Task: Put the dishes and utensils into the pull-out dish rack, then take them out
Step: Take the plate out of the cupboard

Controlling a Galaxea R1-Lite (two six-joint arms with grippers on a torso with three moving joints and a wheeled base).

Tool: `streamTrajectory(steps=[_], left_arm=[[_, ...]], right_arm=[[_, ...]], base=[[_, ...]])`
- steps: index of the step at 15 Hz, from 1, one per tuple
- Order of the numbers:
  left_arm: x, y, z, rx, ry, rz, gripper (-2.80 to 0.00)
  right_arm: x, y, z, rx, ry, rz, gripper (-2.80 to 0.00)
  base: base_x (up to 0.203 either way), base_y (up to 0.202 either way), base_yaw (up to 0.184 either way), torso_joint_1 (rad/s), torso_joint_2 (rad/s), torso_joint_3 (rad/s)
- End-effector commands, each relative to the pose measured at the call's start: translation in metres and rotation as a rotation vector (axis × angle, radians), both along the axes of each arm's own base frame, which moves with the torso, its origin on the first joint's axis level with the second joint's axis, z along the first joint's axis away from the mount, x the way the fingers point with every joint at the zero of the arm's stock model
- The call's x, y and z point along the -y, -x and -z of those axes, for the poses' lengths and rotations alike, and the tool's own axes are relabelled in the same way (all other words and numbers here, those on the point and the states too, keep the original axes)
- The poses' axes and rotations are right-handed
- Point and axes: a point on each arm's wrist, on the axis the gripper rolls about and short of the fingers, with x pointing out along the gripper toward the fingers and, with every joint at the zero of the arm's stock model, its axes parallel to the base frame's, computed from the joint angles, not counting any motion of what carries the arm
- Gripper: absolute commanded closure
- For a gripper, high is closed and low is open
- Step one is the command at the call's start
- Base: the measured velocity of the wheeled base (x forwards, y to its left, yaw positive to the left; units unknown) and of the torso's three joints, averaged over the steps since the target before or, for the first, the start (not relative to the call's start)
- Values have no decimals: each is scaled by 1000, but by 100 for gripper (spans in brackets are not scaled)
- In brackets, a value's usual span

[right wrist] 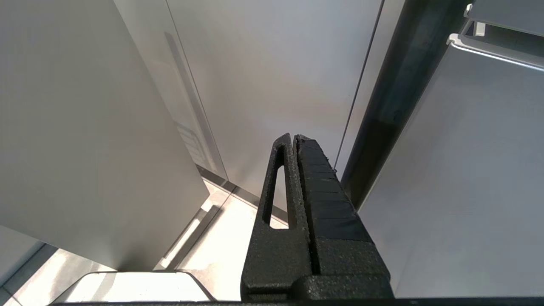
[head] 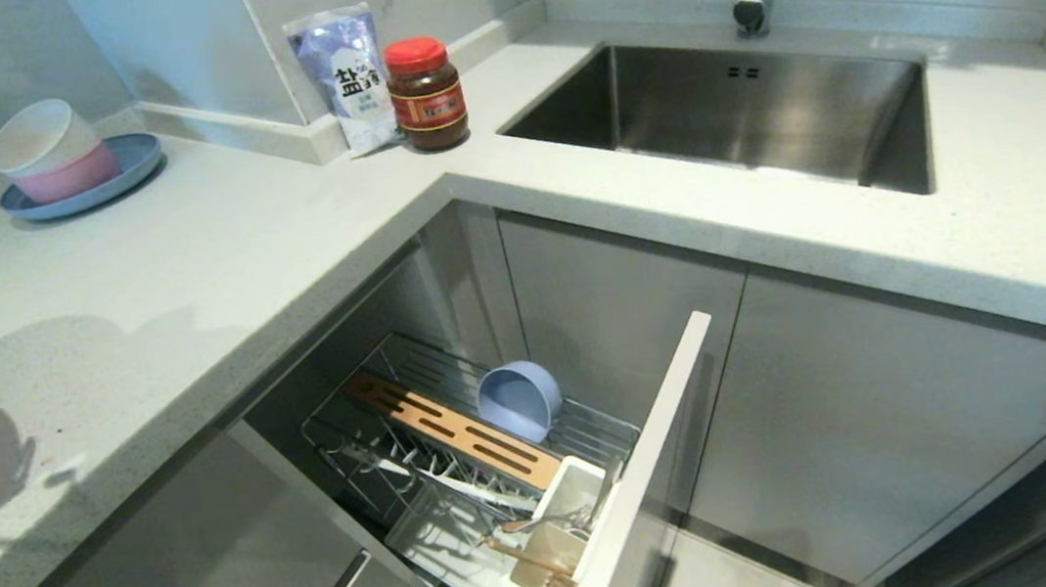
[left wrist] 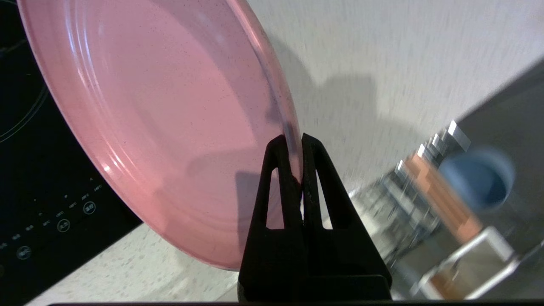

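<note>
Pinching the rim of the pink plate point(left wrist: 170, 119), the left gripper point(left wrist: 296, 142) holds it tilted on edge above the pale tabletop point(left wrist: 382, 55), with a black cooktop point(left wrist: 25, 178) just beyond the plate's other side. Below the tabletop's near edge the rack point(head: 463, 458) stands pulled out, its grey front panel point(head: 647, 471) jutting into the corner. Far in the rack the blue bowl point(head: 520, 400) lies on its side beside the wooden bar point(head: 455, 429); cutlery point(head: 534, 524) and chopsticks point(head: 534, 560) sit in the white box point(head: 559, 526) against the panel. Tines point(head: 393, 451) left of the bar stand free. The right gripper point(right wrist: 295, 138) hangs clenched on nothing, low beside the cabinet doors point(right wrist: 263, 76). On the tabletop's far left, stacked bowls point(head: 52, 150) rest on a blue plate point(head: 136, 160).
</note>
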Motion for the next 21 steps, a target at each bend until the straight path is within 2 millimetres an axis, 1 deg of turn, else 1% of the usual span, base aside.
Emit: streamTrajectory(steps=[1,4,9,12,14,17,21], left_arm=[[1,-13,8,-131,-67,61,0],[3,-30,4,-163,-131,96,0],[3,-65,16,-293,-270,44,0],[4,-82,24,-419,-319,44,0],[5,-90,27,-477,-427,69,0],[8,-109,36,-512,-480,91,0],[18,-137,47,-504,-518,114,0]], right_arm=[[0,0,1,3,0,-1,0],[0,0,0,3,0,0,0],[0,0,0,4,0,-1,0],[0,0,1,3,0,0,0],[0,0,1,3,0,-1,0],[0,0,0,3,0,0,0],[0,0,0,1,0,0,0]], base=[[0,0,0,0,0,0],[0,0,0,0,0,0],[0,0,0,0,0,0],[0,0,0,0,0,0],[0,0,0,0,0,0],[0,0,0,0,0,0],[0,0,0,0,0,0]])
